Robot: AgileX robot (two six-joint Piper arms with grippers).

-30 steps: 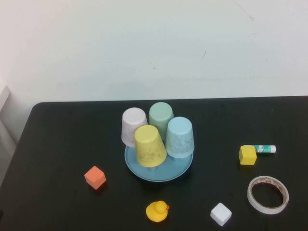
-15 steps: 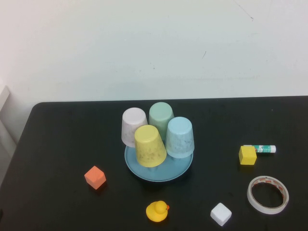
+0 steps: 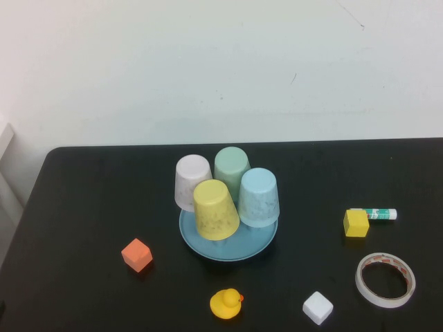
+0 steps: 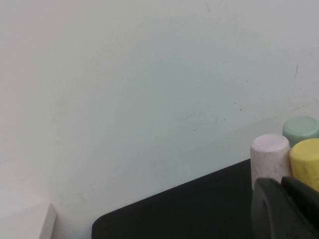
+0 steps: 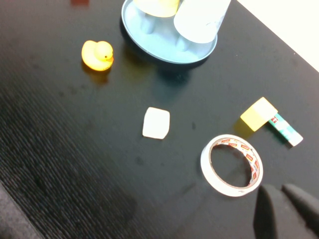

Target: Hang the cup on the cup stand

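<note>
nothing moved; cup (image 3: 259,197) on cup stand (image 3: 228,243), left tool (image 4: 284,209), right tool (image 5: 286,211) shut, cropped

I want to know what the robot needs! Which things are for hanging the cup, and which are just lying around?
For the job:
- light sky-blue speckled plastic cup, already upside down on the stand
- round blue plastic cup stand

Not for the job:
- yellow cup, mint-green cup, pale pink cup
- yellow rubber duck
- orange cube, yellow cube, white cube
- tape roll
- glue stick
</note>
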